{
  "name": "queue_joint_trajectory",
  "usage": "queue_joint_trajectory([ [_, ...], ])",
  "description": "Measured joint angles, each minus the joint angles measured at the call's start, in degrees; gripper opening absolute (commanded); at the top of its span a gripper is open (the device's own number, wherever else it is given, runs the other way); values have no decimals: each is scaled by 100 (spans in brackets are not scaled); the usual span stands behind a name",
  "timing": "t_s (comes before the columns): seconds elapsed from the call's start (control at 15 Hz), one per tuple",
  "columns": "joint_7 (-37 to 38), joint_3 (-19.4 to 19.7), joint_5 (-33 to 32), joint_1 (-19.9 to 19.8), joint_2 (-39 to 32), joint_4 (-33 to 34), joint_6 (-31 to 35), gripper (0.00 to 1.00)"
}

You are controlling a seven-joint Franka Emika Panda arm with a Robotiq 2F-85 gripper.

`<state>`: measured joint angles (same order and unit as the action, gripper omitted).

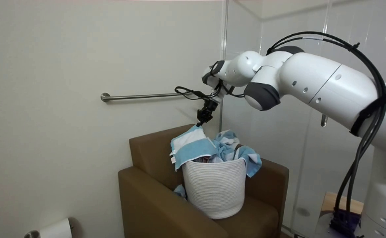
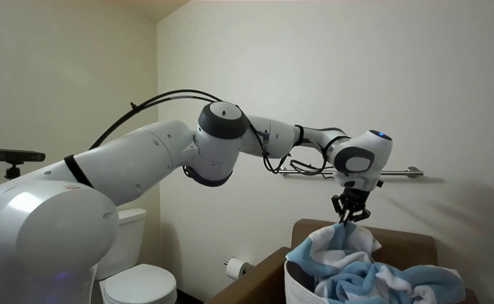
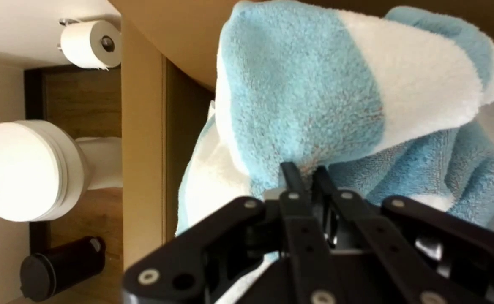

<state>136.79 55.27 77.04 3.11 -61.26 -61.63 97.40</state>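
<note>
Towel [image 3: 301,80] clamped in the claw [image 3: 305,171]; only the wrist view shows a black cylinder [image 3: 67,267].

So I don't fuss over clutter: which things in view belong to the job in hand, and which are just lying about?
Likely part of the job:
blue-and-white towel
gripper, shut on it
white basket below

Likely just surroundings:
brown armchair, under the basket
toilet
toilet paper roll
wall bar
dark cylinder

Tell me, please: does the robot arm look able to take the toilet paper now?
Probably not as things stand: the tool is closed on the striped towel, and an armrest stands between them and the toilet paper.
</note>
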Motion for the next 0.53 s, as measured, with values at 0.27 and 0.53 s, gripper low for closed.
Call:
queue_joint_trajectory([
  [0.27, 15, 318, 268, -34, 510, -868, 42, 10],
  [0.53, 238, 599, 429, -185, 879, -1437, 38, 10],
])
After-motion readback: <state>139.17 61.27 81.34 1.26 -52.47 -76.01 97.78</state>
